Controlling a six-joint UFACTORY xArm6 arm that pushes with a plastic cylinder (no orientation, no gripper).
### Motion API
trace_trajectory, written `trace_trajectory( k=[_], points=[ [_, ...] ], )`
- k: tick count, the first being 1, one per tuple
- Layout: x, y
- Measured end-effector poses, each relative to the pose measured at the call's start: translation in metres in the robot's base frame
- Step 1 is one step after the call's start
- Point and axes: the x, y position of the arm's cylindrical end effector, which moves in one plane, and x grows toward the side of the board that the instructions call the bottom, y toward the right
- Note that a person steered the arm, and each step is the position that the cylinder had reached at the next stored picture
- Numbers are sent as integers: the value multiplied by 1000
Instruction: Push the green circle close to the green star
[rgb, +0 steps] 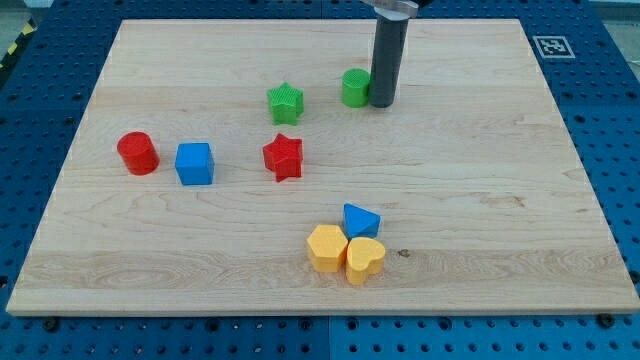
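Pressing in from the view's right, my tip (381, 102) sits right against the green circle (355, 87), touching or as good as touching its right side. There is no gripper on this arm, just the bare rod, so nothing is held; all I have is a sideways shove.

The green circle is near the view's top of the table (500, 200), a little right of centre. The green star (285, 103) lies to its left and slightly lower, near but clearly apart, with bare wood between them. The red star (283, 157) is just below the green star, so I judge an overshoot could bump that one too.

The circle looks like a small, rigid, light block, and I expect it to slide easily on the smooth wood. Being round, it will likely squirt off to one side if I push off-centre. I would keep contact on the right face, a touch toward the view's top, so the push line runs through its middle toward the star, and move slowly.

The red cylinder (137, 153), blue cube (195, 163) and the yellow-and-blue cluster (347, 245) are well clear.
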Motion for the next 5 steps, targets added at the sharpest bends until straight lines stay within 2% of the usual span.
trace_trajectory(
  k=[5],
  points=[
    [0,-66]
  ],
)
